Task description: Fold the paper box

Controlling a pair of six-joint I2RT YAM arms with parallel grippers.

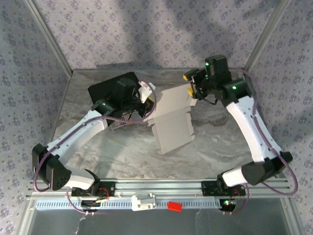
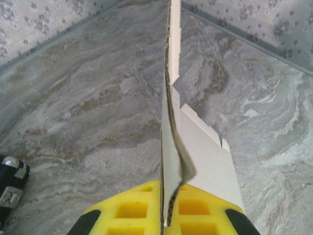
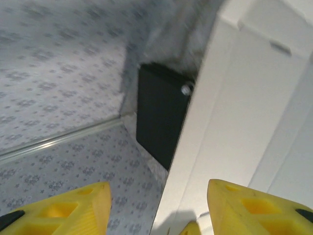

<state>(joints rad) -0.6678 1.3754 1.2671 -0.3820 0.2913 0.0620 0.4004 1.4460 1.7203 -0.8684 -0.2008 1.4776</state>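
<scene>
Just right of the black case [image 1: 110, 90], toward the middle of the worktop [image 1: 220, 142], the paper box [image 1: 171, 125] is an open white die-cut sheet, not yet shaped into a box. From above, a crease divides it into two broad panels. The one level with the case tilts up, and the one on the near side of the case slopes down toward the arms' bases, with small tabs along its edges. Whether its lowest edge touches the marbled surface cannot be told.

The left pincer [image 1: 142, 100] sits between the case and the sheet, at the sheet's case-side edge. In the left wrist view its yellow fingers [image 2: 132, 213] are pressed together on the cardboard, which runs edge-on straight up the middle of that picture, with a notched panel spreading to one side.

The right pincer [image 1: 190, 83] is at the sheet's far corner, on the side away from the case. In the right wrist view its yellow fingers [image 3: 73, 205] stand wide apart, gripping nothing. The sheet's long edge passes between them, and its white face lies behind the right-hand finger. Beyond that edge the case shows as a dark upright slab against the patterned wall [image 3: 49, 73]
</scene>
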